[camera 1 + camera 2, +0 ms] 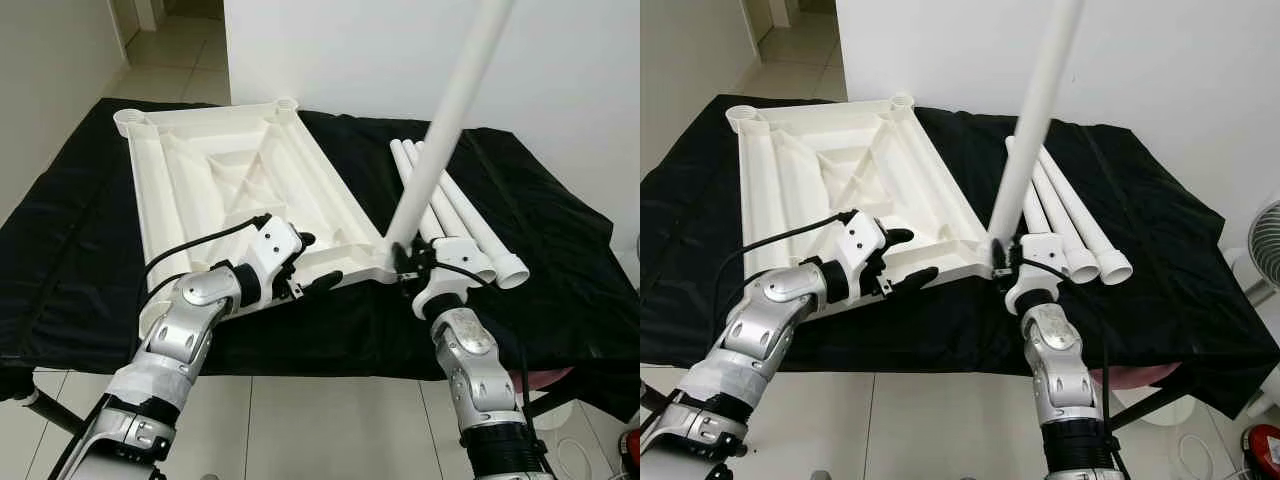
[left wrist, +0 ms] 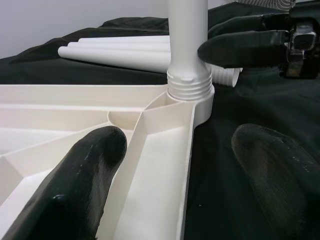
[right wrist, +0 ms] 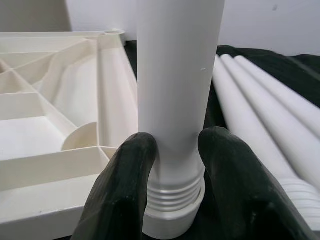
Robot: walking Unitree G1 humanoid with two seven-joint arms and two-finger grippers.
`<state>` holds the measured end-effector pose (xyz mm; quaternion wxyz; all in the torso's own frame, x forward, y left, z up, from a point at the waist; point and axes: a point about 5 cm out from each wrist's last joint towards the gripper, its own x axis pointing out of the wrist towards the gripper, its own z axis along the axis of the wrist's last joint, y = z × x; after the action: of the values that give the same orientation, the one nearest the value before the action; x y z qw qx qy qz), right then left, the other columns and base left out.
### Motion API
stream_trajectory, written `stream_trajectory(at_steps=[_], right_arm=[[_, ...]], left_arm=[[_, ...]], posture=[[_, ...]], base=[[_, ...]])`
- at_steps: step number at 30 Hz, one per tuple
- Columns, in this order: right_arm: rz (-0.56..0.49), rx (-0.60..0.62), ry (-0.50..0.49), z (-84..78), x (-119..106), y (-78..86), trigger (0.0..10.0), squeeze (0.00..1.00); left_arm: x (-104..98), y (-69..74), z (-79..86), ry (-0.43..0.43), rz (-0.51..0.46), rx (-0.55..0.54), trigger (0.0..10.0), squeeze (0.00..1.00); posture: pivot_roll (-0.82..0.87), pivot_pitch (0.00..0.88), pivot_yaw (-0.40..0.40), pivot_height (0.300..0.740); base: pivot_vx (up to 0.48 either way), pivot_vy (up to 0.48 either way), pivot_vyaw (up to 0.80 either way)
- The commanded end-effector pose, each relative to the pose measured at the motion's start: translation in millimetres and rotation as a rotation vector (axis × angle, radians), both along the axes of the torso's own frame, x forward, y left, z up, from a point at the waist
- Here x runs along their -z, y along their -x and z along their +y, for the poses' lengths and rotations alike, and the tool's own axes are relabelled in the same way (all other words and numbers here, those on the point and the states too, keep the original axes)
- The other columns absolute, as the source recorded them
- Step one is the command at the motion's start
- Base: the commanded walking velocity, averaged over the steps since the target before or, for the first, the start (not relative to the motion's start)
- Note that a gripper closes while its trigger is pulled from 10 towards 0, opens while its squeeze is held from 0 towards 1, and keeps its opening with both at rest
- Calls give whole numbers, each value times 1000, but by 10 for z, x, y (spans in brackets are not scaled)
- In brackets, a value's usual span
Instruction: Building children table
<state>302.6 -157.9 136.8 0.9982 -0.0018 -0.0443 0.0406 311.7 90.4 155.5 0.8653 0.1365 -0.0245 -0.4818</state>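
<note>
Right gripper (image 3: 172, 187) clamps a leg (image 1: 445, 130) standing in the tabletop's corner socket (image 2: 192, 102).

The left gripper (image 1: 302, 263), fingers spread, straddles the near rim of the upturned white tabletop (image 1: 225, 190) on the black cloth (image 1: 560, 250). Three spare legs (image 1: 455, 215) lie just beside the socket, crowding the right gripper.

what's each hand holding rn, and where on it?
Right hand grips the upright table leg just above its threaded end, at the tabletop's corner socket. Left hand straddles the tabletop's near edge, open.
</note>
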Motion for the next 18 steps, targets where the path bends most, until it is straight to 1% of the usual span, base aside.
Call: stream_trajectory(at_steps=[1, 2, 3, 6, 8, 9, 10, 12, 14, 16, 17, 18], right_arm=[[10, 62, 2, -94, 22, -3, 10000, 0], [5, 67, 2, -88, 29, 20, 10000, 0], [-9, 33, -8, -32, 27, 58, 10000, 0], [-19, 4, -16, 13, 24, 85, 10000, 0], [-42, -107, -37, 180, 21, 162, 10000, 0], [-42, -107, -37, 180, 21, 162, 10000, 0], [-49, -170, -41, 272, 33, 210, 10000, 0], [-54, -250, -49, 376, 52, 275, 10000, 0], [-54, -250, -49, 376, 52, 275, 10000, 0], [-59, -292, -42, 407, 64, 332, 10000, 0], [-59, -292, -42, 407, 64, 332, 10000, 0], [-56, -298, -45, 401, 75, 356, 10000, 0]], left_arm=[[37, -3, -12, -7, 3, -50, 10000, 0], [52, 6, -15, -7, 6, -51, 10000, 0], [68, 6, -15, -8, 12, -58, 10000, 0], [77, 5, -13, -9, 16, -63, 10000, 0], [116, -31, 4, -30, 33, -94, 10000, 0], [116, -31, 4, -30, 33, -94, 10000, 0], [156, -83, 28, -47, 54, -145, 10000, 0], [209, -149, 63, -63, 87, -214, 10000, 0], [209, -149, 63, -63, 87, -214, 10000, 0], [260, -221, 126, -86, 115, -297, 10000, 0], [260, -221, 126, -86, 115, -297, 10000, 0], [281, -259, 169, -97, 127, -347, 10000, 0]], posture=[[-35, 0, -61, 740], [-35, 0, -64, 740], [-37, 0, -63, 740], [-37, 0, -63, 740], [-44, 0, -58, 740], [-44, 0, -58, 740], [-47, 0, -55, 740], [-51, 0, -52, 740], [-51, 0, -52, 740], [-55, 0, -50, 740], [-55, 0, -50, 740], [-60, 0, -50, 740]], base=[[0, 0, 0], [0, 0, 0], [0, 0, 0], [0, 0, 0], [0, 0, 0], [0, 0, 0], [0, 0, 0], [0, 0, 0], [0, 0, 0], [0, 0, 0], [0, 0, 0], [0, 0, 0]])
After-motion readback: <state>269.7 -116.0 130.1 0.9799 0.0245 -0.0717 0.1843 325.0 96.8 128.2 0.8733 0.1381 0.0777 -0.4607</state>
